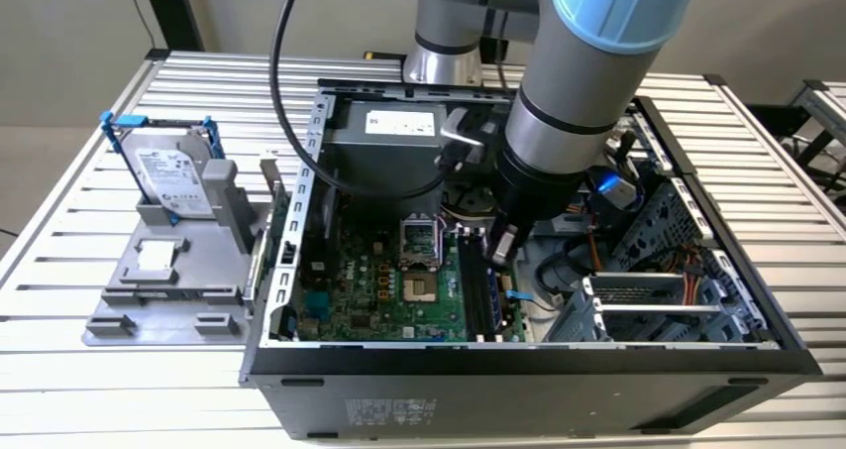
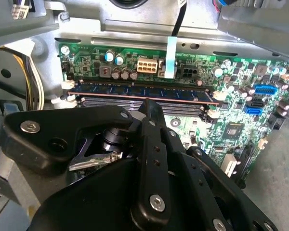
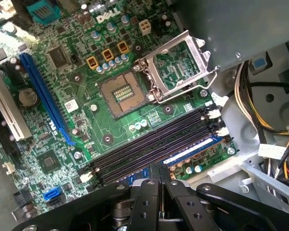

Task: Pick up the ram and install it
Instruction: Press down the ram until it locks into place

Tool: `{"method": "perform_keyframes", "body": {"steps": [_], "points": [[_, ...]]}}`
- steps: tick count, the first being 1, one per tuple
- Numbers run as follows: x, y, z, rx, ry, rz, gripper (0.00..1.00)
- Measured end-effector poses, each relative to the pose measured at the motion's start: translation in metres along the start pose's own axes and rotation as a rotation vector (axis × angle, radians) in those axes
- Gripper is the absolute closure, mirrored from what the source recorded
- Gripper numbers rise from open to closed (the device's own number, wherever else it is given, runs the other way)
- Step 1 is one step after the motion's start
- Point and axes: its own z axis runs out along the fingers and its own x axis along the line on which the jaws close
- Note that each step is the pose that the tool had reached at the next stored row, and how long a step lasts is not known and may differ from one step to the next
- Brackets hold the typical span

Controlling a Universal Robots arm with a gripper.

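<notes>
Here, an open computer case (image 1: 529, 355) is seen lying on a slatted metal table (image 1: 79, 211) in the exterior view, with the robot arm (image 1: 569, 122) reaching down into it from above. Inside the case, a green motherboard (image 1: 383, 290) is laid flat, and its open processor socket (image 3: 123, 94) is shown in the first wrist view beside a row of long black memory slots (image 3: 149, 142). On the exterior view's left, a silver hard drive (image 1: 172, 176) in a blue bracket is held upright in a grey stand (image 1: 158, 280), well apart from the case. The ram (image 2: 144, 92) is seen in the second wrist view seated along the outermost slot, between white end clips. The claw (image 2: 151, 113) is drawn closed, its fingertips brought together with nothing gripped, and is placed just above the ram; whether it is touched cannot be told.
</notes>
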Motion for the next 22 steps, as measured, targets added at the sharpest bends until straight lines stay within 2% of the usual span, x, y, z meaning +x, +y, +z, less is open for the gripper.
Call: {"method": "perform_keyframes", "body": {"steps": [2, 8, 22], "points": [[0.0, 0.0, 0.0002, 0.0001, 0.0011, -0.035, 1.0], [0.0, -0.0001, 0.0003, 0.0103, 0.0001, -0.129, 1.0], [-0.0007, -0.0014, 0.0003, 0.0112, 0.0038, -0.245, 1.0]]}}
